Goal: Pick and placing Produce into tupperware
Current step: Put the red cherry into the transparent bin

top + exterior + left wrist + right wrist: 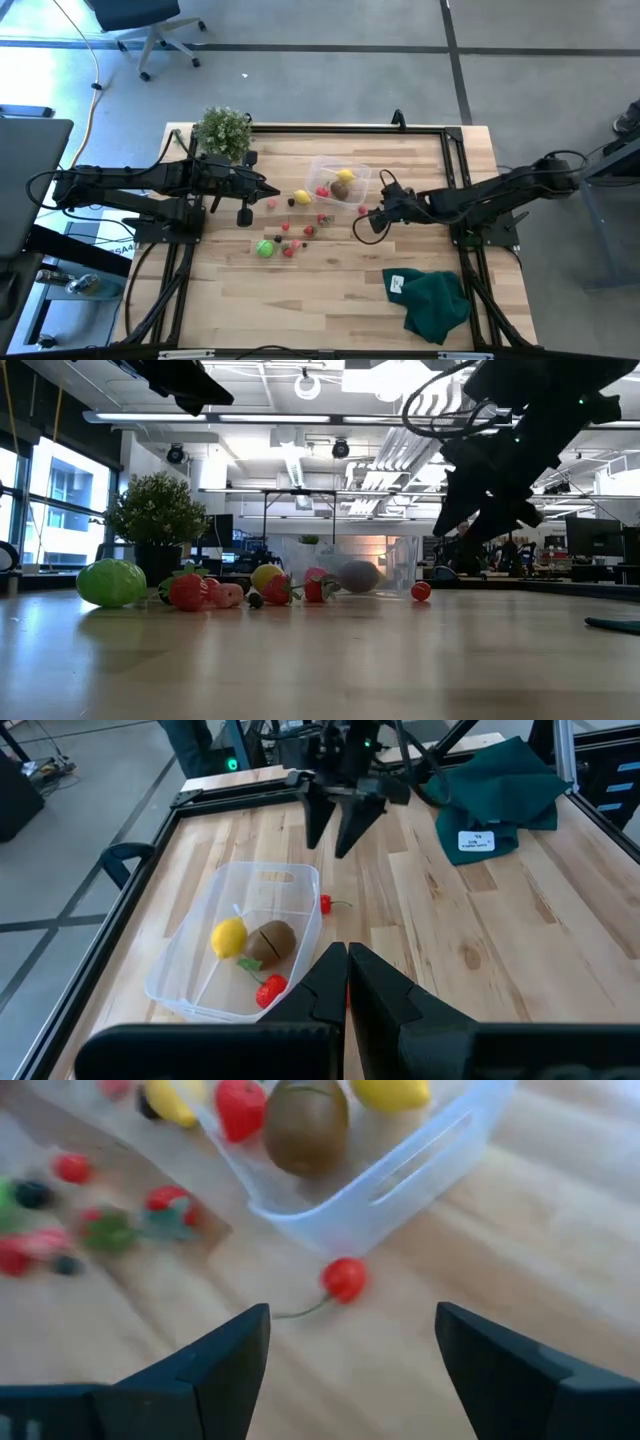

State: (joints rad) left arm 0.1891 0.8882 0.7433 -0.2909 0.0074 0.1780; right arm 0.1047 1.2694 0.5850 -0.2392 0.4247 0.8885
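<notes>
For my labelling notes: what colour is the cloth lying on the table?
Dark green cloth, with a small white tag; clearest in the high view.

Bright overhead ceiling lights; low view backlit; right wrist view blurred.

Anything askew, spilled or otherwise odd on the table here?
Nothing damaged or tipped. The tub sits flat, holding a lemon, a brown fruit and a red piece. One cherry lies just outside its wall, below the open right gripper. The green cloth lies crumpled at the near edge.

Left gripper [270, 191] shut; right gripper [367, 222] wide apart.
</notes>
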